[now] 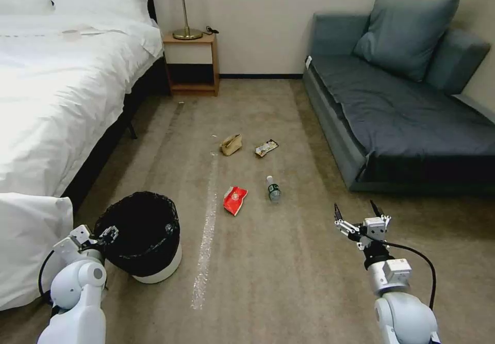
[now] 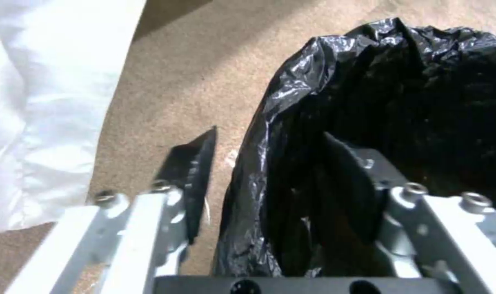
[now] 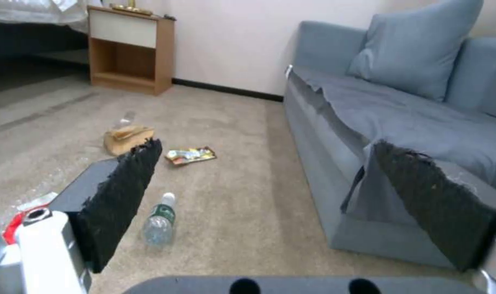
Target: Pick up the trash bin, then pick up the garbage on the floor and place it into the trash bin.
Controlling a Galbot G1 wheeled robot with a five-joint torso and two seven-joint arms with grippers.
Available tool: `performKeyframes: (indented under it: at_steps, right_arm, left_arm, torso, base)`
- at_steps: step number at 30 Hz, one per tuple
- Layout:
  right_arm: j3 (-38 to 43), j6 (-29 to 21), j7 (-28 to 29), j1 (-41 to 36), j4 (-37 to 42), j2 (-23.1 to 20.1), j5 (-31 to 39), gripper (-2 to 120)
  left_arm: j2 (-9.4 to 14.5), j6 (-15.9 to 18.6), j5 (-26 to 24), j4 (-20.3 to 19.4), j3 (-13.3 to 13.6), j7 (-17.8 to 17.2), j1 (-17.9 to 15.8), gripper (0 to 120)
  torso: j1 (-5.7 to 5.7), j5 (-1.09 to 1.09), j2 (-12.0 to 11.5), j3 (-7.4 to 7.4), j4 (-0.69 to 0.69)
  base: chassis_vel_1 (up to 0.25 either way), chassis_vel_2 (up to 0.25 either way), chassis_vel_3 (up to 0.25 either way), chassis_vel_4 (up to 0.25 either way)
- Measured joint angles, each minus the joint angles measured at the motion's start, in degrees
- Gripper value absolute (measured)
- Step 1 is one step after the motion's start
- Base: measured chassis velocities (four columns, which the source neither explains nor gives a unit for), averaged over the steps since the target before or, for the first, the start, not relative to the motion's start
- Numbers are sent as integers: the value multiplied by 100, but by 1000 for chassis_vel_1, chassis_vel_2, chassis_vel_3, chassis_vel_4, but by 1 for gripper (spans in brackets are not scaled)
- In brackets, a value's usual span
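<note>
One trash bin (image 1: 149,241) stands on the carpet (image 1: 289,282) near the corner of the bed (image 1: 56,101), its black liner (image 2: 400,102) draped over the rim. Four pieces of garbage lie on the floor ahead of it: a red snack packet (image 1: 234,199), a clear plastic bottle (image 1: 273,189) on its side just beside the packet, and farther off a tan paper bag (image 1: 231,144) with a yellow-and-black wrapper (image 1: 266,148) near it.

The left gripper (image 1: 105,236) is at the bin's rim on the side nearest the bed. Its fingers are spread, one inside the liner and one outside over the carpet, not clamped. The right gripper (image 1: 361,215) hovers above bare carpet well apart from the litter, its fingers wide apart and holding nothing.

Two pieces of furniture flank the floor — the bed on the left, a grey-blue sofa (image 1: 402,112) with one cushion (image 1: 407,34) on the right. A wooden nightstand (image 1: 192,63) with a lamp (image 1: 183,3) stands against the far wall. A pale scuffed streak (image 1: 206,235) runs along the carpet between the bin and the packet. The lane between bed and sofa is wide, with only the litter in it.
</note>
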Motion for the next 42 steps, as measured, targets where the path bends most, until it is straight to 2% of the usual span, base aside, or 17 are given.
performKeyframes:
  at_steps: [2,4,5,7,8,9,12,23,28,29,31,34,36,42]
  right_arm:
    - [-5,21,-3,0,-9,8,-4,100]
    - [-6,27,-4,1,-12,11,-5,100]
    - [-6,34,-5,5,-16,14,-5,100]
    - [-6,42,-5,9,-21,15,-5,100]
    - [-7,54,-5,16,-33,20,-4,100]
    - [-7,54,-5,16,-33,20,-4,100]
    - [-11,88,-5,28,-81,37,-1,100]
    - [-19,131,4,22,-97,46,2,100]
    - [-19,131,10,20,-76,45,4,100]
    - [-18,132,13,20,-73,50,5,100]
    - [-22,144,16,22,-80,62,2,100]
    - [-29,152,16,26,-93,73,-1,100]
    - [-51,166,21,32,-104,92,-10,100]
    - [-59,176,28,38,-108,107,-16,100]
  left_arm:
    - [-9,-15,-3,6,4,7,3,39]
    - [-13,-18,-5,4,6,11,5,35]
    - [-17,-19,-13,-7,9,18,11,26]
    - [-18,-19,-20,-17,11,21,17,24]
    - [-19,-19,-34,-37,16,31,24,17]
    - [-19,-19,-34,-37,16,31,24,17]
    - [-31,-14,-70,-82,26,49,51,5]
    - [-68,-53,-65,-108,16,59,131,5]
    - [-79,-218,123,-196,17,207,226,5]
    - [-83,-336,271,-299,22,333,278,5]
    - [-83,-530,494,-554,28,487,333,5]
    - [-84,-609,596,-700,36,535,352,5]
    - [-87,-724,725,-975,73,618,364,5]
    - [-88,-853,784,-1223,129,670,378,5]
  torso:
    - [0,-3,0,0,0]
    - [0,-3,0,0,0]
    - [0,-4,0,0,0]
    - [0,-5,0,0,0]
    - [0,-6,0,0,0]
    - [0,-6,0,0,0]
    - [0,-9,0,1,-1]
    - [0,-6,0,1,-2]
    - [0,-10,-1,2,-2]
    - [0,-16,-2,3,-2]
    - [0,-9,-2,3,-2]
    - [0,-5,-2,3,-1]
    - [0,-8,-2,2,-1]
    - [0,-6,-2,2,-2]
  base:
    - [0,0,0,0]
    - [0,0,0,0]
    - [0,0,0,0]
    - [0,0,0,0]
    - [0,0,0,0]
    - [0,0,0,0]
    - [0,0,0,0]
    - [0,0,0,0]
    - [0,0,0,0]
    - [0,0,0,0]
    - [0,0,0,0]
    - [0,0,0,0]
    - [0,0,0,0]
    - [0,0,0,0]
